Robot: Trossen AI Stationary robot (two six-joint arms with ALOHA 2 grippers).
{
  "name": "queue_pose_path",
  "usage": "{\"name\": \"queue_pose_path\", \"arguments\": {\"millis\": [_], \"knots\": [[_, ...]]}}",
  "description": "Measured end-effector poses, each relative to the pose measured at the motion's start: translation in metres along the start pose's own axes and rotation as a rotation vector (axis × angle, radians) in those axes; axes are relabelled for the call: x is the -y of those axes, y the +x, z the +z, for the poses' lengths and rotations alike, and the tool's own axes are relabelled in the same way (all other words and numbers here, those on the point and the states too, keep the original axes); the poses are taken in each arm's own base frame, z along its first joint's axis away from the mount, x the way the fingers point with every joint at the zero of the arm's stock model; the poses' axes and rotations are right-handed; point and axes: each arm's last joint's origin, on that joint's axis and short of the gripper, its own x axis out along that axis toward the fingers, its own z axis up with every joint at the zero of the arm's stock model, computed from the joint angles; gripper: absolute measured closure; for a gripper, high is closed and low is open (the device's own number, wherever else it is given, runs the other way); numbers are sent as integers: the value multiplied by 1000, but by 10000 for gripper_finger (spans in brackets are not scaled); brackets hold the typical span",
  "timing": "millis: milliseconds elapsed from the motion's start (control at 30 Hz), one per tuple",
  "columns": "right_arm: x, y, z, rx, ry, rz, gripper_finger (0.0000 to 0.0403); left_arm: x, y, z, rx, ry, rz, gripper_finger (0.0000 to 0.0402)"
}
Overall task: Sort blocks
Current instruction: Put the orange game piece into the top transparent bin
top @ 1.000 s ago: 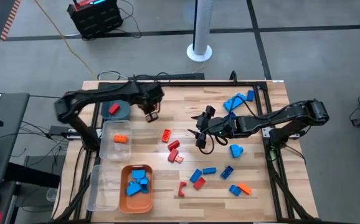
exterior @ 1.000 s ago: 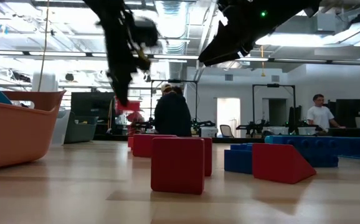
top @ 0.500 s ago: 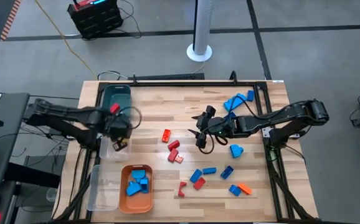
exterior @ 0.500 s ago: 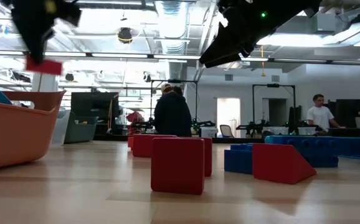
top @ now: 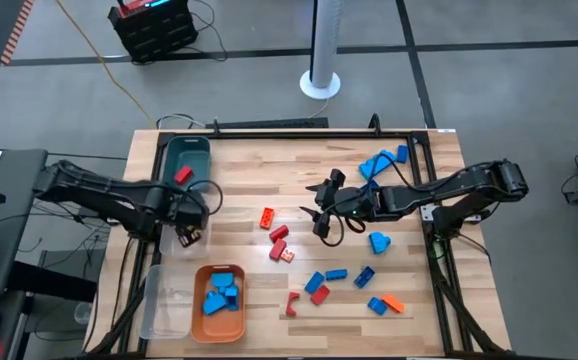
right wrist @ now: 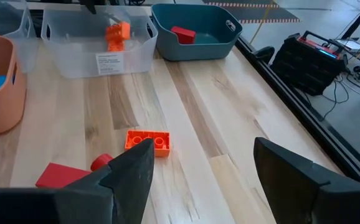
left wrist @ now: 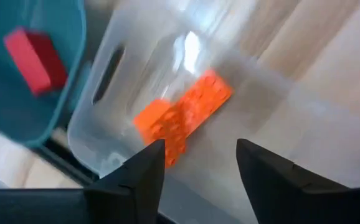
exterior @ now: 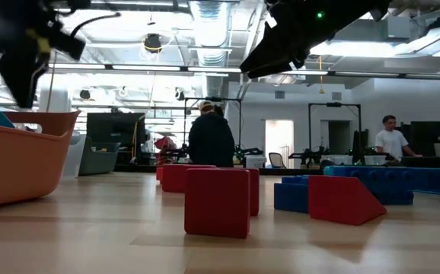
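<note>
Hovering over the clear bin (top: 169, 243) at far left, the left gripper (left wrist: 195, 163) is spread and empty above an orange block (left wrist: 183, 116). Loose blocks (top: 327, 282) wait mid-table; the right gripper (right wrist: 198, 168), also spread, could scatter them.

Left end effector (top: 191, 232) fingers spread, right end effector (top: 321, 215) fingers spread mid-table

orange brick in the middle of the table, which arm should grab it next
Right, probably. The right gripper hovers open close beside the orange brick, which lies just ahead of it. The left gripper, open, is over the clear bin.
</note>
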Motion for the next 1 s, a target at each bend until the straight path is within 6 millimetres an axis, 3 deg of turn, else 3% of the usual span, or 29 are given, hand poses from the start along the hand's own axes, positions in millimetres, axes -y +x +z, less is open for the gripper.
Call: {"name": "queue_pose_path", "arguments": {"millis": [133,267,433,633,800,1000], "knots": [[0,0,0,1,13,0,123,7,-20,29,218,29,-37,201],[0,0,0,2,17,0,123,23,-16,68,375,89,-73,202],[-3,-1,0,4,12,10,123,41,14,112,364,195,-56,203],[-7,-3,0,5,-1,21,123,52,51,154,277,203,-41,203],[-6,-3,0,3,-14,20,123,49,82,176,187,170,-42,203],[-6,-3,0,3,-22,20,123,36,103,187,100,64,-242,203]]}}
